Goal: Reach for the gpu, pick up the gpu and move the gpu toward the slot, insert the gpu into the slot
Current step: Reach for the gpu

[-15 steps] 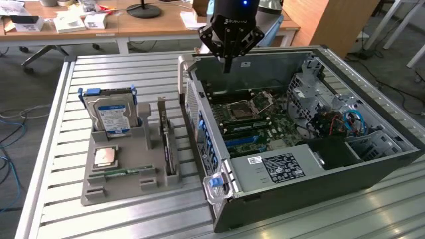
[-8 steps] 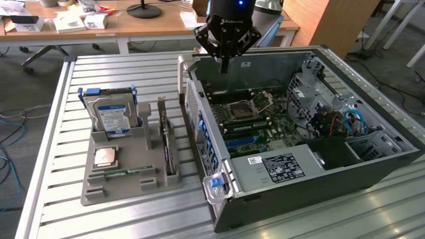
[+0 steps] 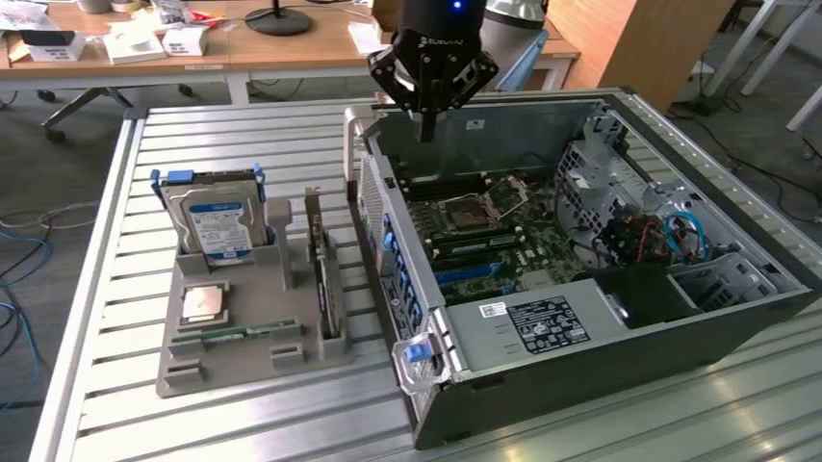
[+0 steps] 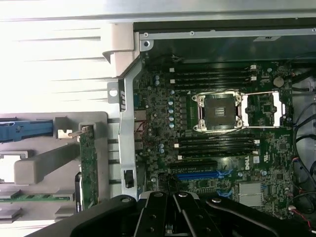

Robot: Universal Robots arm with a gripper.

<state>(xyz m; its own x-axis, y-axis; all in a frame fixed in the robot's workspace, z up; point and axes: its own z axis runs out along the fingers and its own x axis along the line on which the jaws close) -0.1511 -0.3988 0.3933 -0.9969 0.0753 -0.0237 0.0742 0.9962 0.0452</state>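
The gpu (image 3: 323, 281) is a thin dark card with a silver bracket at its far end, standing on edge in a slit of the grey holder tray (image 3: 231, 371). The wrist view shows the gpu (image 4: 88, 168) edge-on beside the case wall. The slot (image 3: 469, 272) is a long blue strip on the green motherboard inside the open computer case; in the wrist view the slot (image 4: 197, 175) lies near the black fingers. My gripper (image 3: 426, 130) hangs shut and empty above the inside of the case, well apart from the gpu. The gripper (image 4: 174, 198) looks down over the motherboard.
A blue-labelled hard drive (image 3: 218, 223), a processor chip (image 3: 206, 304) and a green memory stick (image 3: 238, 334) share the tray. Inside the case (image 3: 738, 318) are the processor socket (image 3: 465, 207), black memory connectors, cables and a power supply (image 3: 546, 322). Desks stand behind the slatted table (image 3: 96, 241).
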